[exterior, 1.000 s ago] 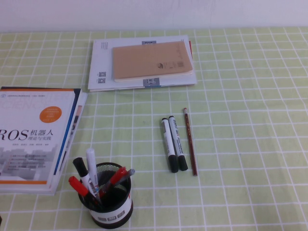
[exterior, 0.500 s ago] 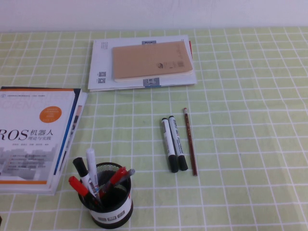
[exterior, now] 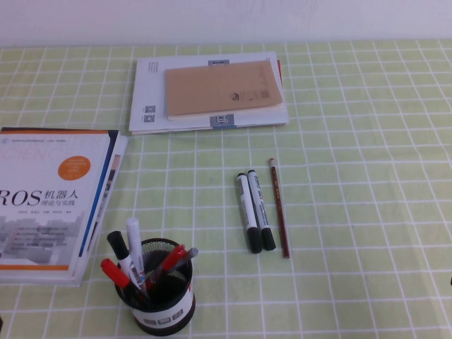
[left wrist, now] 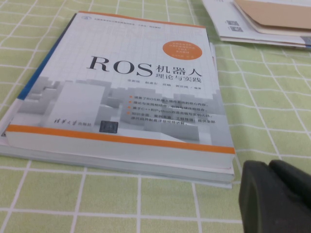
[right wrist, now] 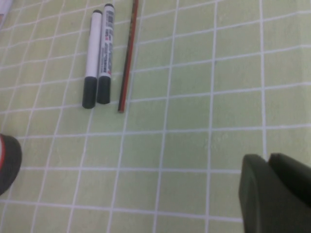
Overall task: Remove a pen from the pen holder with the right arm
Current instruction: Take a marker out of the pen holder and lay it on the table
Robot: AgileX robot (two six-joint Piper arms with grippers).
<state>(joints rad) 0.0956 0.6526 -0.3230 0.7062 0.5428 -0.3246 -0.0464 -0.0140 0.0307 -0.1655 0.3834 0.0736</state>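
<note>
Right claw (right wrist: 268,162) above cloth (right wrist: 184,145), left claw (left wrist: 268,169) by book (left wrist: 146,97); holder's (exterior: 168,312) pens (exterior: 134,244) near-upright.

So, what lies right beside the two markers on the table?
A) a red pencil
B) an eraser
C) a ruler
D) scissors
A: a red pencil lies alongside the markers; the right gripper hangs shut over the cloth near them, the left gripper shut beside the ROS book.

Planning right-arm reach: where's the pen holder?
High view: pen holder at the near edge, left of centre, just right of the ROS book. Left gripper sits by that book; right gripper right of the markers.
</note>
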